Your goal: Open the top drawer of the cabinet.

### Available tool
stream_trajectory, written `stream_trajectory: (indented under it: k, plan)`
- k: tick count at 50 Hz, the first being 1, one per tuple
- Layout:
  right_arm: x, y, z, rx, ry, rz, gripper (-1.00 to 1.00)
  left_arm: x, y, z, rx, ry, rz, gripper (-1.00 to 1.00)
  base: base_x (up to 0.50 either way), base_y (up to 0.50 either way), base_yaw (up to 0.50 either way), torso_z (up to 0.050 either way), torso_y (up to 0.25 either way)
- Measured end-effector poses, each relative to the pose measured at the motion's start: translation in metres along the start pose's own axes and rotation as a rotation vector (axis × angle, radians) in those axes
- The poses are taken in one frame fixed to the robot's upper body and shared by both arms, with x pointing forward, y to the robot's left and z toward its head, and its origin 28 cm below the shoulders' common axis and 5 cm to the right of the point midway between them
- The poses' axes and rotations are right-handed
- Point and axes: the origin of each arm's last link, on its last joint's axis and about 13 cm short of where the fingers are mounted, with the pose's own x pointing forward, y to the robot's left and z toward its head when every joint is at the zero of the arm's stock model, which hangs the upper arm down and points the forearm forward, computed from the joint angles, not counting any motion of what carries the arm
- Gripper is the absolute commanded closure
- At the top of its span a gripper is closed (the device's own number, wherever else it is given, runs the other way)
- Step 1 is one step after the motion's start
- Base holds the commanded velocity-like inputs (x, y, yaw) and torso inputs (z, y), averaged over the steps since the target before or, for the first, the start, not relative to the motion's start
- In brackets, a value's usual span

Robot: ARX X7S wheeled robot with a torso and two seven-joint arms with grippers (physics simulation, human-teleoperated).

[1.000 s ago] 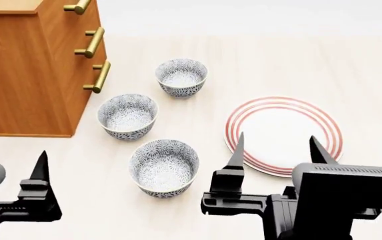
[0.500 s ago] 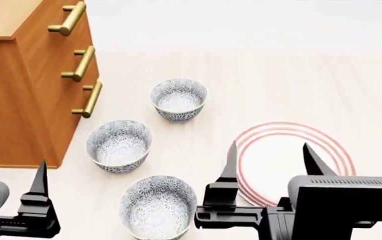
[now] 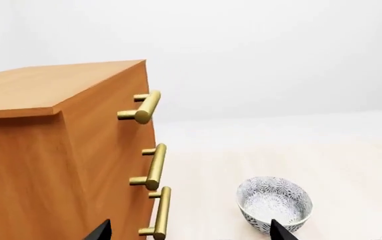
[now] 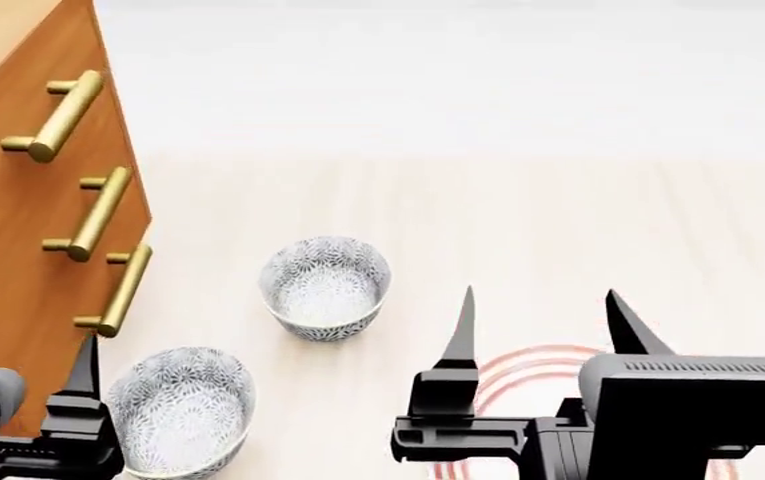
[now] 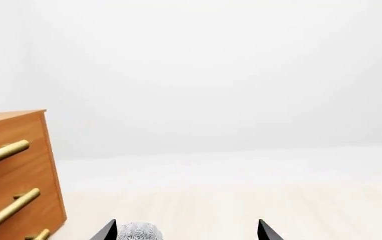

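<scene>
Top drawer [image 4: 35, 90] of the orange-brown wooden cabinet [image 3: 44, 150] sits flush; left tool [image 3: 187, 232] and right tool [image 4: 542, 325] both spread, holding nothing.

At about nine o'clock stands the cabinet [image 5: 34, 170], an orange-brown wooden chest cut off by the frame edge, its flat top just showing. The top drawer [image 5: 27, 131] carries a brass bar handle [image 5: 3, 153] slanting out from its plain front. A second brass handle [image 5: 9, 211] sits below it, and the tip of a third [image 5: 39, 235] shows toward seven o'clock. At six o'clock the right gripper [image 5: 186, 231] shows only two dark fingertips [image 5: 105, 232], set apart with nothing between them. Just beside the one nearer the cabinet pokes a patterned grey-white rim, probably a bowl [image 5: 137, 232]. The pale wooden floor [image 5: 244, 205] runs toward a white wall [image 5: 210, 75] at twelve o'clock.
</scene>
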Motion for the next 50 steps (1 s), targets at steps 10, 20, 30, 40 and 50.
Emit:
stream_trajectory:
  k: [10,20,30,40,50]
  plan:
    - [-0.001,0.000,0.000,-0.002,0.001,0.003,-1.00,-0.001,0.001,-0.001,0.000,0.000,0.003,-1.00,0.50,-0.11,0.00,0.000,0.001]
    - [-0.002,0.001,-0.001,-0.006,0.002,0.008,-1.00,-0.003,0.001,0.000,0.000,-0.001,0.005,-1.00,0.50,-0.08,0.00,0.000,0.000]
    - [-0.002,0.000,-0.004,-0.002,-0.003,0.004,-1.00,-0.003,0.002,0.000,0.025,-0.013,0.013,-1.00,0.15,-0.02,0.00,0.000,0.000]
    - [-0.002,0.000,-0.008,-0.005,0.006,0.010,-1.00,-0.003,-0.001,0.002,0.508,-0.151,-0.046,-1.00,0.00,0.00,0.00,0.000,0.000]
    - [-0.003,0.000,-0.010,-0.010,0.007,0.014,-1.00,0.000,0.008,-0.002,1.005,-0.318,0.057,-1.00,0.00,0.00,0.00,0.000,0.000]
